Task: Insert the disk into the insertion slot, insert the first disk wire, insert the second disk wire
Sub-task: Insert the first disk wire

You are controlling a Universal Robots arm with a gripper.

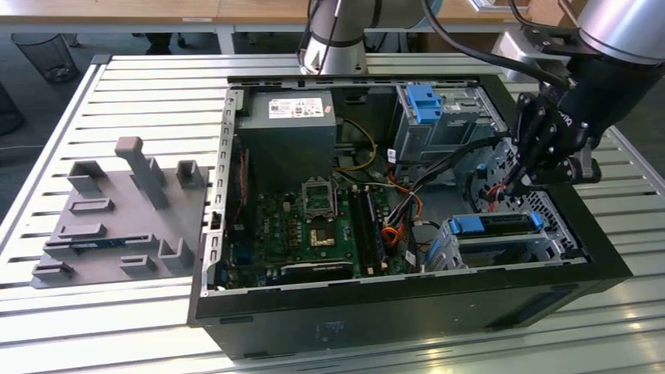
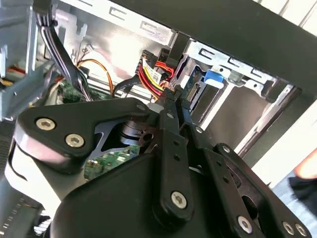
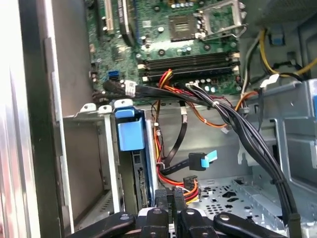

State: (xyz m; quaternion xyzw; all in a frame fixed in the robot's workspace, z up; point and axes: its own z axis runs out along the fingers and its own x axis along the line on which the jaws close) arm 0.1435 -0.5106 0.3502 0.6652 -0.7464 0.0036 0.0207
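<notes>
The disk (image 1: 497,224), in its bright blue carrier, sits inside the insertion slot (image 1: 550,234), the low perforated cage at the case's front corner on the exterior view's right. My gripper (image 1: 516,185) hangs just above and behind that cage. In both wrist views the fingers are pressed together on the black plug of a red, yellow and orange disk wire (image 2: 157,77), close to the disk's rear edge (image 2: 190,89). The first wrist view has the gripper (image 3: 171,198) beside that plug (image 3: 190,184), next to the blue carrier (image 3: 131,134). A second, blue-tipped disk wire (image 3: 203,159) hangs loose nearby.
The open computer case holds a green motherboard (image 1: 311,226), a power supply (image 1: 291,132) and a taller grey cage with a blue latch (image 1: 426,101). Thick black cable bundles (image 3: 247,134) cross above the slot. A grey fixture block (image 1: 114,226) lies on the slatted table at the exterior view's left.
</notes>
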